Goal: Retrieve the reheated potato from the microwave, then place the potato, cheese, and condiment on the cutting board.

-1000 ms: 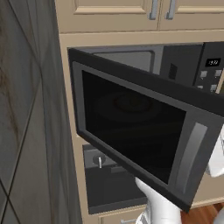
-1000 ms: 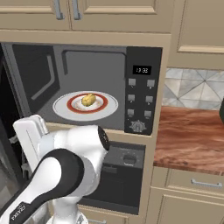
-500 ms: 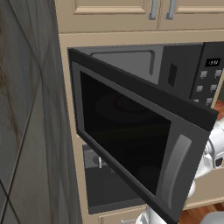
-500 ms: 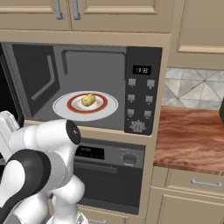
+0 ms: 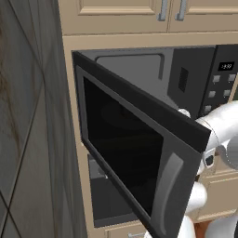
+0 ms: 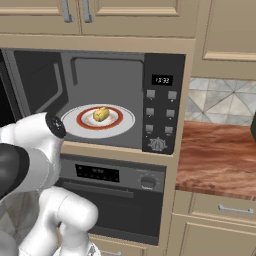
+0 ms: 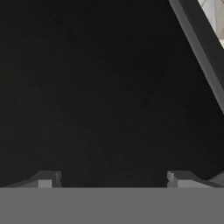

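The black microwave stands open, its dark glass door swung far out to the left. Inside, the yellowish potato lies on a white plate with a red ring. My white arm reaches to the left, behind the inner side of the door. In the hand view my gripper is open, its two fingertips wide apart, close against the dark door glass with nothing between them. The cheese, the condiment and the cutting board are out of view.
A black oven with a knob sits below the microwave. A reddish wood counter runs to the right, with tiled wall behind and beige cabinets above. A dark grey wall panel stands left of the door.
The microwave door has swung further open to the left. My arm has moved left along with it, out from in front of most of the oven below.
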